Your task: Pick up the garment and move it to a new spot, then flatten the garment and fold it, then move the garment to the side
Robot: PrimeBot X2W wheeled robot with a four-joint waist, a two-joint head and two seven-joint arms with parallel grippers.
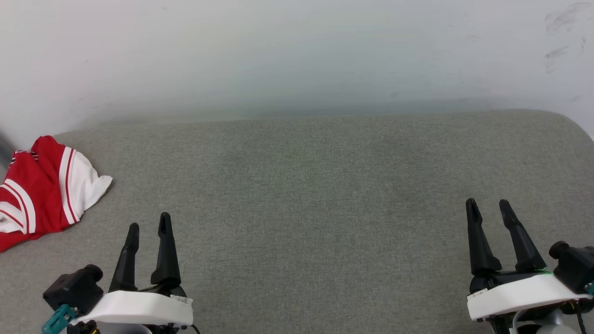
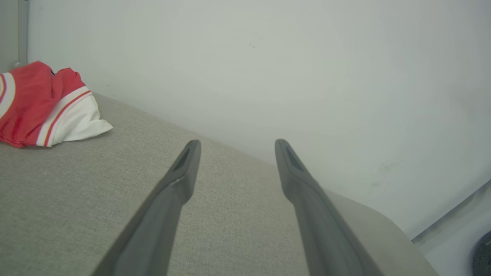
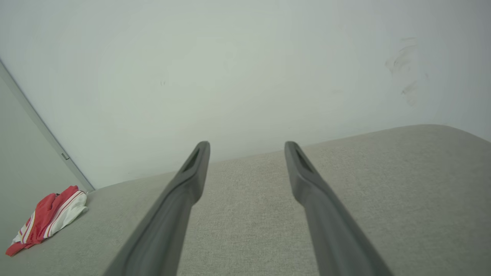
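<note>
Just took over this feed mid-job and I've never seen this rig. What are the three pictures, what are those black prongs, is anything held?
You are looking through a two-armed robot's cameras. The wide picture is from its head, looking down at a grey padded surface against a wall. The black prongs are the fingers of its left gripper and right gripper. The other two pictures come from cameras on each wrist, looking along those fingers. Both grippers are open and hold nothing. On the surface, at the robot's far left, lies the garment, a crumpled red and white shirt.
</note>
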